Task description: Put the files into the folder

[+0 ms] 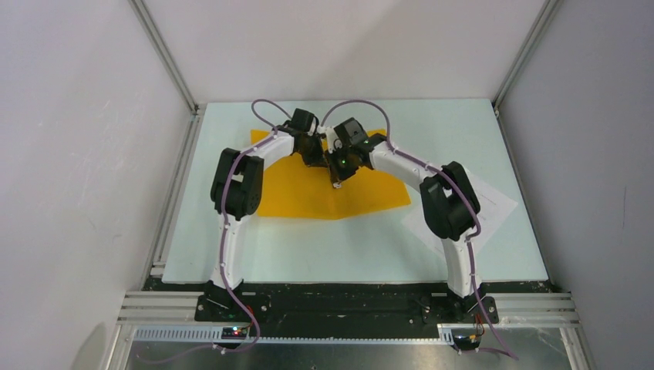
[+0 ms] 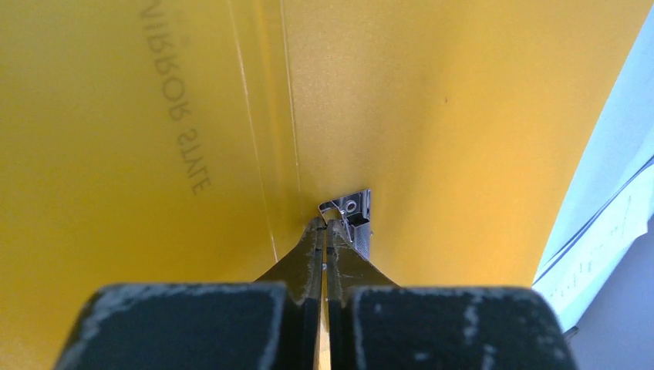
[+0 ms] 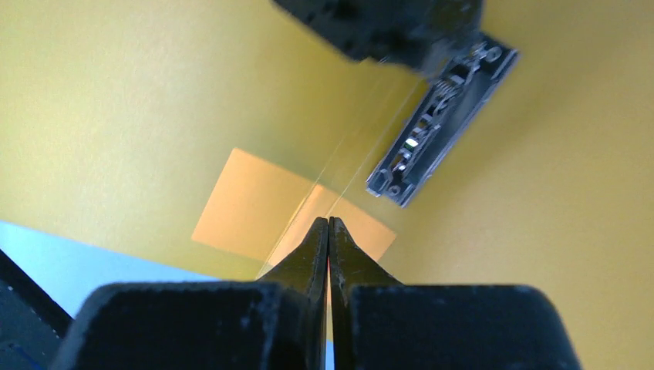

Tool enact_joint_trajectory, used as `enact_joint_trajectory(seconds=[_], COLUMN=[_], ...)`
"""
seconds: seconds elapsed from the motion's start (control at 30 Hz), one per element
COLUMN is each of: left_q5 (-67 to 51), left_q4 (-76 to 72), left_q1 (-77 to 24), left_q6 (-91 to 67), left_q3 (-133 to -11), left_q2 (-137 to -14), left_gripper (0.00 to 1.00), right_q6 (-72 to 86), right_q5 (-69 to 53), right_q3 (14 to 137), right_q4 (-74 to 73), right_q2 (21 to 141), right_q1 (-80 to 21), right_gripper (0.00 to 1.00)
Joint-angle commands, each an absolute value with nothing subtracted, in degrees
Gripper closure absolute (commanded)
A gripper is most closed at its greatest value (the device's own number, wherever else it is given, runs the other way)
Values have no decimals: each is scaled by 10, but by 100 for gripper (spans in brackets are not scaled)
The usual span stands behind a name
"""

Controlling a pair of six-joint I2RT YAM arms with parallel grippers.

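Left gripper and right gripper are both closed tight, left tips at a crease of the folder, right tips above it. Whether the left one pinches card I cannot tell. On the table the folder lies centre-far, long axis left to right. The files lie skewed to its right.

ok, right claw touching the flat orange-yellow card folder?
Not touching. Right wrist view: the shut right claw hovers above the folder, over its crease line.

Lab robot cell: white panels, aluminium framing.
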State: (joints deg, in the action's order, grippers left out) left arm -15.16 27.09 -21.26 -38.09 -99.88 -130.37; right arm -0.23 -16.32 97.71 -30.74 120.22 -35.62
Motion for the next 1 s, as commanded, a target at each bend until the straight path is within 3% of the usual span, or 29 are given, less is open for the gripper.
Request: enact_joint_trajectory(seconds=[0.0,0.07,0.27,0.97], left_q5=[-149,-158,-173,-165], left_q4=[264,263,258,262], left_q1=[-216,-218,-224,-225], left_q6=[-445,-471,-512,-497], left_q3=[-994,-992,-983,-975], left_q2=[-1318,-1321,-1324,-1317], left_gripper=[100,100,100,100], right_q6=[-33,-40,-51,-14], right_q5=[-106,-88,-39,45], right_q3=[941,933,918,921], right_q4=[-284,-276,-253,-256], right_q2=[1160,1158,1164,1204], right_q1=[-366,-375,-397,-406], right_gripper=[100,98,77,76])
